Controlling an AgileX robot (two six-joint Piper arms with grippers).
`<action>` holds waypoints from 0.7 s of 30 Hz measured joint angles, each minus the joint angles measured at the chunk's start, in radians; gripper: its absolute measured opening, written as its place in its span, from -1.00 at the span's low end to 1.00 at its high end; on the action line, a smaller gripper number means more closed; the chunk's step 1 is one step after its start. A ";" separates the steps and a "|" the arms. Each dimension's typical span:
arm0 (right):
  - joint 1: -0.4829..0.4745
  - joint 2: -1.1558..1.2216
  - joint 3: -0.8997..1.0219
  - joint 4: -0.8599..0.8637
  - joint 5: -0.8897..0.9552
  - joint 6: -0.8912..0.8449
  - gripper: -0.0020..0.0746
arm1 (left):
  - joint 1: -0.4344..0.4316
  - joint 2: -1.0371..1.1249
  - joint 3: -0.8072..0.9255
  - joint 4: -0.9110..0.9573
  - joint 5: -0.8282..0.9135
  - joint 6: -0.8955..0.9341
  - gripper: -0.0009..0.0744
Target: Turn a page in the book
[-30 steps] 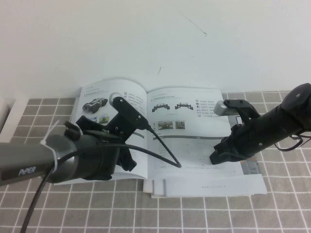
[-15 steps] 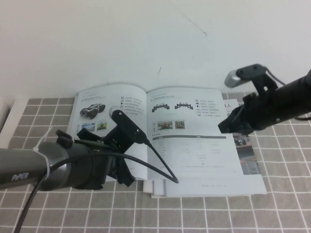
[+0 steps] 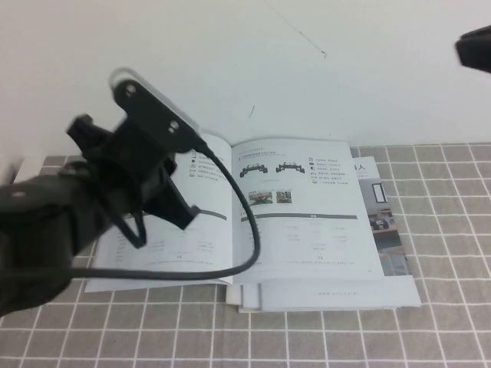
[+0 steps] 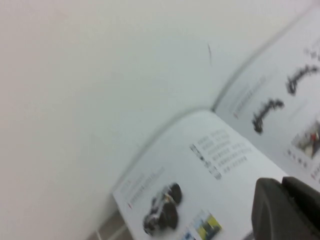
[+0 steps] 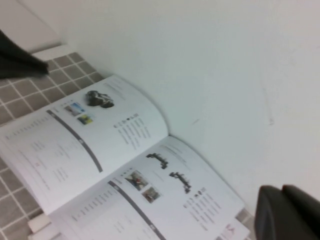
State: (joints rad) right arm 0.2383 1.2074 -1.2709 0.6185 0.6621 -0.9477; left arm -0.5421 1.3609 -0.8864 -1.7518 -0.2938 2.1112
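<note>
My right wrist view shows the thin glossy white book [image 5: 115, 165] fully open, both pages flat. The black left gripper [image 3: 165, 199] hangs above its left page [image 3: 165, 241]; the black right gripper [image 3: 476, 47] sits at the far right, and both are shut on nothing.

Grey-tiled table [image 3: 430, 330] is carrying the open book [image 3: 307, 222], lying flat against the white wall [image 3: 230, 61], overlapping another printed piece [image 3: 387, 238] showing at its right edge.
</note>
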 joint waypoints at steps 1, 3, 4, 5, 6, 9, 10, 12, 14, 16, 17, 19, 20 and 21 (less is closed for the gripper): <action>0.000 -0.046 0.012 -0.039 0.002 0.024 -0.95 | 0.000 -0.057 0.000 0.000 0.006 0.000 -0.98; 0.000 -0.142 0.047 -0.104 -0.001 0.076 -0.95 | 0.000 -0.164 0.002 0.000 0.013 0.001 -0.98; 0.000 -0.191 0.073 -0.135 -0.005 0.104 -0.95 | 0.000 -0.213 0.007 0.000 0.024 0.001 -0.98; 0.000 -0.231 0.096 -0.157 -0.008 0.123 -0.95 | 0.000 -0.260 0.021 0.000 0.043 0.001 -0.98; 0.000 -0.281 0.128 -0.181 -0.015 0.142 -0.95 | 0.000 -0.297 0.037 0.000 0.062 0.001 -0.98; 0.000 -0.421 0.229 -0.205 -0.027 0.181 -0.95 | 0.001 -0.406 0.101 0.002 0.160 0.001 -0.98; 0.000 -0.469 0.268 -0.211 -0.029 0.193 -0.95 | 0.001 -0.441 0.123 0.004 0.199 -0.003 -0.98; 0.000 -0.553 0.343 -0.219 -0.031 0.212 -0.95 | 0.001 -0.498 0.177 0.009 0.294 -0.027 -0.98; 0.000 -0.632 0.418 -0.233 -0.031 0.232 -0.95 | 0.001 -0.534 0.232 0.014 0.373 -0.067 -0.98; 0.000 -0.692 0.488 -0.249 -0.033 0.240 -0.95 | 0.001 -0.549 0.282 0.020 0.450 -0.110 -0.98; 0.000 -0.718 0.527 -0.253 -0.037 0.242 -0.95 | 0.001 -0.549 0.302 0.024 0.482 -0.138 -0.98; 0.000 -0.758 0.595 -0.257 -0.050 0.242 -0.95 | 0.001 -0.544 0.325 0.079 0.566 -0.239 -0.98; 0.000 -0.779 0.631 -0.258 -0.058 0.244 -0.95 | 0.001 -0.533 0.329 0.136 0.615 -0.305 -0.98; 0.000 -0.796 0.667 -0.258 -0.071 0.246 -0.95 | 0.001 -0.523 0.329 0.195 0.659 -0.379 -0.98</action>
State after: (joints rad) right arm 0.2383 0.4110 -0.6042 0.3606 0.5908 -0.7019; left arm -0.5412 0.8376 -0.5570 -1.5572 0.3648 1.7317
